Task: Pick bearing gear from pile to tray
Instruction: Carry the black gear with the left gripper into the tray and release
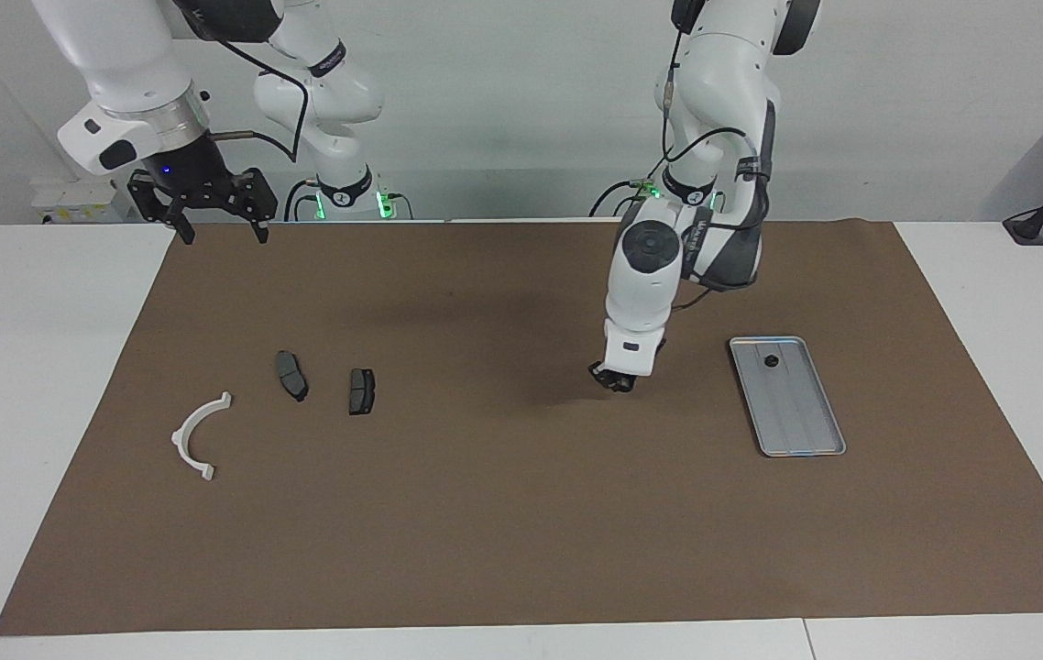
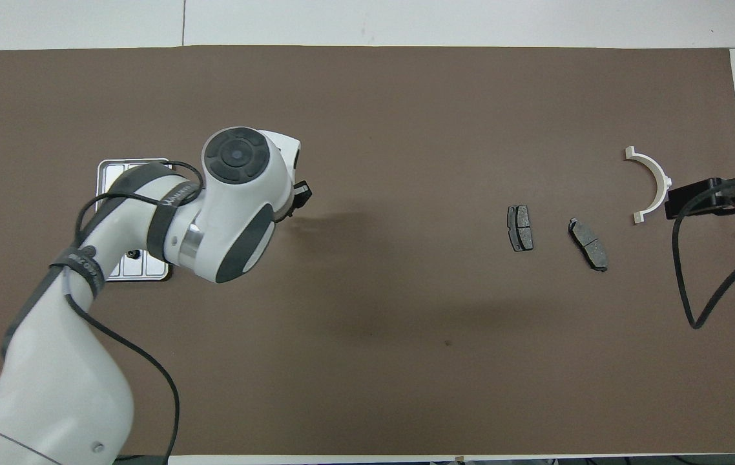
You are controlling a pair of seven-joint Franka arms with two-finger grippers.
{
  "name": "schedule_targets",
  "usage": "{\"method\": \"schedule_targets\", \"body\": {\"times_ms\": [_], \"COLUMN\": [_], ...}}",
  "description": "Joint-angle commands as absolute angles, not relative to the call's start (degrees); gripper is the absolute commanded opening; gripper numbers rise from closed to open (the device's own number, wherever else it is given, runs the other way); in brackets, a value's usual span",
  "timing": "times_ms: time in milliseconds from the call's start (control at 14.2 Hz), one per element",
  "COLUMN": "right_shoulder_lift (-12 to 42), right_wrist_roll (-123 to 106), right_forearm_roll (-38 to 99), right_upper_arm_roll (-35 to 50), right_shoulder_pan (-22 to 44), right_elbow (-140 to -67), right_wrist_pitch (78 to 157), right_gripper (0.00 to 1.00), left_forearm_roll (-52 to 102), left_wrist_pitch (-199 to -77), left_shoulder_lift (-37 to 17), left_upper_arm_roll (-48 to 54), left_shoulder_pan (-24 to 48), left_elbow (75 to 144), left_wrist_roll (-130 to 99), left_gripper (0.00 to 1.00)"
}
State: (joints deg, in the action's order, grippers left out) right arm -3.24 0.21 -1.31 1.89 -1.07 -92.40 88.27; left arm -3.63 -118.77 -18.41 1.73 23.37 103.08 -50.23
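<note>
Bearing gear (image 1: 771,360), tiny, round and hard, already lies in the tray (image 1: 810,431) beside our left gripper (image 1: 611,379), whose hold we cannot tell; right gripper (image 1: 221,218) waits spread, and we would pinch such a part across its rim.

Tray (image 1: 806,431) and pile — both flat on the brown mat.
Silver tray holds one small black round part (image 1: 771,360); white half-ring bracket (image 1: 196,438) and two grey pads (image 1: 291,374) (image 1: 361,391) lie toward the right arm's end.
</note>
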Motion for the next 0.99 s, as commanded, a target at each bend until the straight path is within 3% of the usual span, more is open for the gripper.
{"method": "schedule_targets", "body": {"times_ms": [0,353,918], "right_shoulder_lift": [-4.04,-4.13,-4.13], "right_wrist_roll": [-0.62,-0.53,-0.62], "right_forearm_roll": [-0.97,-0.97,-0.88], "right_upper_arm_roll": [1.49,1.76,1.85], "right_shoulder_pan": [-0.88,-0.44,-0.88], "right_elbow": [-93.16,-93.69,-93.69], "right_wrist_pitch": [88.85,89.12,89.12], "right_gripper": [1.00,1.00,1.00], "left_forearm_roll": [-2.03,-1.06,0.86], "left_wrist_pitch": [-115.75,-117.59,-130.25], "left_shoulder_lift": [-13.54,-13.62,-17.93], "left_upper_arm_roll": [2.20,2.11,2.11], "left_shoulder_pan": [14.18,2.22,-2.46], "left_elbow": [105.39,106.34,112.50], "left_wrist_roll": [-35.57,-14.10,-6.15], "left_gripper": [0.00,0.00,0.00]}}
